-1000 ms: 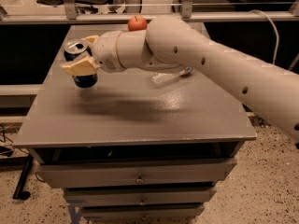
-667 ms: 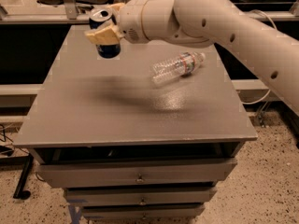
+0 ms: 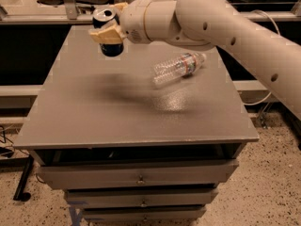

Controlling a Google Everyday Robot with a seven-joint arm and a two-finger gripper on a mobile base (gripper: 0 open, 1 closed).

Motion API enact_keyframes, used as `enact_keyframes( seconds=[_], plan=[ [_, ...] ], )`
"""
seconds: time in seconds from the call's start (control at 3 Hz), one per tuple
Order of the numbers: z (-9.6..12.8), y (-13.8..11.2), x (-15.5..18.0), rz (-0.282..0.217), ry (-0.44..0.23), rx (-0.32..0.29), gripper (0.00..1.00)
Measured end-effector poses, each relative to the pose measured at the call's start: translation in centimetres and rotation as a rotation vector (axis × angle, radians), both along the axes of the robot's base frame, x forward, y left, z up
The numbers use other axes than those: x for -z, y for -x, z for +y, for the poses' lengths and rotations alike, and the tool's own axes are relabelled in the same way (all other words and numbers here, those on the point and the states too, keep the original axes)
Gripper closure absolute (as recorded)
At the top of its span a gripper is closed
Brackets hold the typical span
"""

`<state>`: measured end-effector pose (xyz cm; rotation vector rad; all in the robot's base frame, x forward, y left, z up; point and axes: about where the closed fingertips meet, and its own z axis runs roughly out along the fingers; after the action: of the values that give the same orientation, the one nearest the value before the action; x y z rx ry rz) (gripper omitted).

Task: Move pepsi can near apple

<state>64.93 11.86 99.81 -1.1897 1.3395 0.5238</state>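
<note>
Camera view: gripper grips cylindrical pepsi can above grey tabletop rear-left

tan two-finger gripper, above grey table far-left: covers middle of small blue aluminium pepsi can | cream arm: cut by right edge

No wording can be read anywhere in the view. The pepsi can shows only a silver top and a dark blue body, with any logo or lettering too small to make out. It is held by the gripper, jaws clamped on its sides, above the far left part of the tabletop. The clear water bottle, lying on its side, carries a label band with dark and reddish patches, and its print is illegible.
</note>
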Motion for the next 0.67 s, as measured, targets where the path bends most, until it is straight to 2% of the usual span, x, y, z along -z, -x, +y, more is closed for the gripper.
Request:
enact_keyframes(
  seconds=[0.33, 0.67],
  plan=[
    [-1.4, -3.2, -0.1, -0.073, -0.004, 0.052, 1.0],
    [-3.9, -6.4, -1.2, -0.149, 0.023, 0.11, 1.0]
  ],
)
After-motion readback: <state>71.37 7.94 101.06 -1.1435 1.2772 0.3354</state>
